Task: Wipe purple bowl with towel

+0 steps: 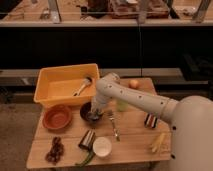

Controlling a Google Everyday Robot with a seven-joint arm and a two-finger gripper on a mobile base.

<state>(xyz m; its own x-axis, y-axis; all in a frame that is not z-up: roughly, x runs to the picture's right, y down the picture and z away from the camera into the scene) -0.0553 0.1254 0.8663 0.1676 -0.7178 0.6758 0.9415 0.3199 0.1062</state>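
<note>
The purple bowl [86, 111] is a small, dark, glossy bowl standing on the wooden table [132, 135], just right of the orange-brown bowl. My gripper [93, 115] reaches down from the white arm into the purple bowl. It is shut on the towel [94, 118], a small grey-blue wad pressed against the inside of the bowl. The arm hides the bowl's right rim.
A yellow bin [52, 82] holding a brush [82, 86] stands at the back left. The orange-brown bowl [56, 117], grapes [55, 150], a lying dark can [87, 140], a white cup [102, 146], a fork [114, 125], an orange fruit [133, 83] and a second can [150, 120] are spread around.
</note>
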